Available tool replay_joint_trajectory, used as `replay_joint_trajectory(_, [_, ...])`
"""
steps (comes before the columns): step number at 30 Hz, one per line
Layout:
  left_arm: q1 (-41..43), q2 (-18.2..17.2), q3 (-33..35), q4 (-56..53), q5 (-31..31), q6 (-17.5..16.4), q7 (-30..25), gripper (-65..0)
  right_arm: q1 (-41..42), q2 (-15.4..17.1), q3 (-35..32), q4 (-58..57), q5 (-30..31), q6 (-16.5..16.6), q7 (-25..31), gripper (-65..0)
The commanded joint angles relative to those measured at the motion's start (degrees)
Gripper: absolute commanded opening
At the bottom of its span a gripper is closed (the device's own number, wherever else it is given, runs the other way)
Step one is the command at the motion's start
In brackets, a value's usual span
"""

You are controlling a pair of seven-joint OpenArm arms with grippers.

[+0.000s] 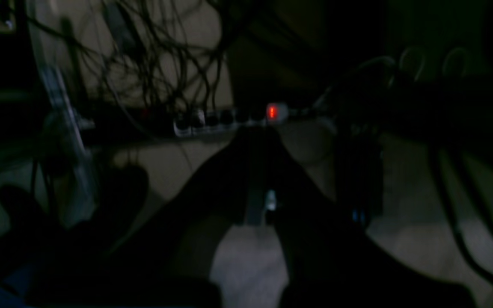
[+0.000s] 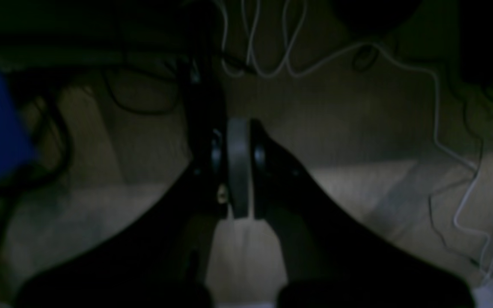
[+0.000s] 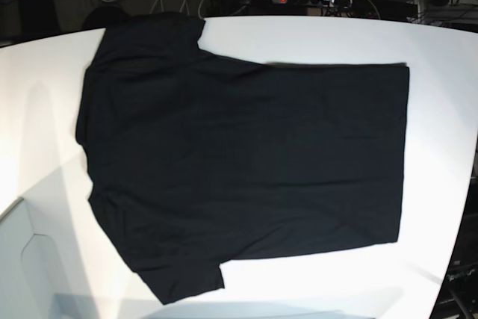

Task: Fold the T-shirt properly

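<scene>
On the table [image 3: 441, 110], T-shirt [image 3: 246, 162] flat; both end effectors together, dim, empty

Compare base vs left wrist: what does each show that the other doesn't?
Only base: the black T-shirt spread flat on the white table, sleeves toward the view's left, both claws at the picture's top edge. Only left wrist: the left claw close up, shut, against a dim floor with tangled cables, well away from the cloth. Both: the power strip with its red lit switch, which lies beyond the table's far edge in base.
</scene>
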Motion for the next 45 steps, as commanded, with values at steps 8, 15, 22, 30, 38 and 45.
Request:
replay_joint_trajectory(8, [9.65,-3.21,-0.05,16.36,0.21,-0.07,-0.68,-65.0,-9.69,-0.51,4.76,18.85,0.01,-0.34,0.41,-65.0])
replay_joint_trajectory(15, [13.6,-5.84,-0.14,27.96,0.21,-0.07,-0.24,-65.0,-16.02,-0.51,8.01,35.02,0.01,-0.08,0.41,-65.0])
replay_joint_trajectory(22, [15.54,-6.99,-0.14,38.33,0.21,-0.07,-0.15,-65.0,-19.01,-0.24,8.1,48.65,0.01,0.01,-0.29,-65.0])
replay_joint_trajectory(30, [12.28,-6.99,-0.23,41.85,0.3,-0.07,0.02,-65.0,-12.59,-0.07,8.01,58.94,0.01,1.59,-13.48,-65.0])
replay_joint_trajectory(38, [8.5,-6.99,-1.46,46.51,-6.91,-0.43,3.71,-65.0,-3.09,-0.42,8.63,60.17,0.01,18.3,-23.5,-65.0])
replay_joint_trajectory(45, [5.25,-6.99,-8.14,48.8,-16.32,-0.69,11.36,-65.0,5.26,-0.59,13.9,60.25,0.01,26.91,-31.15,-65.0])
